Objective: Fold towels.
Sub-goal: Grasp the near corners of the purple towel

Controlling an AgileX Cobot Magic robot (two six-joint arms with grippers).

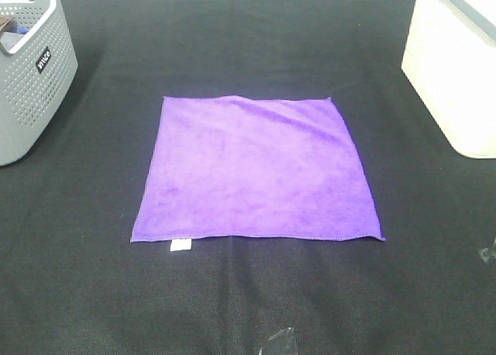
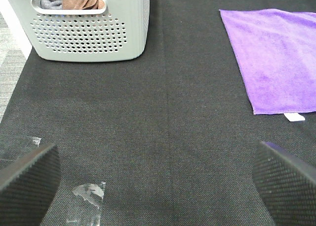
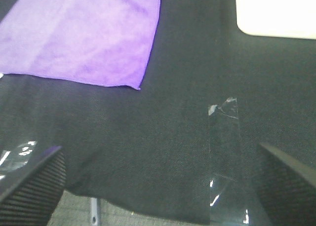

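Note:
A bright purple square towel (image 1: 256, 169) lies flat and unfolded in the middle of the black table mat (image 1: 248, 301). Its small white tag (image 1: 180, 245) sticks out at the near left corner. The towel also shows in the left wrist view (image 2: 276, 58) with the tag (image 2: 295, 117), and in the right wrist view (image 3: 84, 33). My left gripper (image 2: 158, 179) is open and empty over bare mat, well left of the towel. My right gripper (image 3: 160, 179) is open and empty over bare mat, off the towel's near right corner. Neither gripper shows in the exterior high view.
A grey perforated basket (image 1: 31, 68) stands at the back left, with cloth inside it in the left wrist view (image 2: 89, 26). A cream box (image 1: 457, 60) stands at the back right. Strips of clear tape (image 3: 224, 152) lie on the mat near its front edge.

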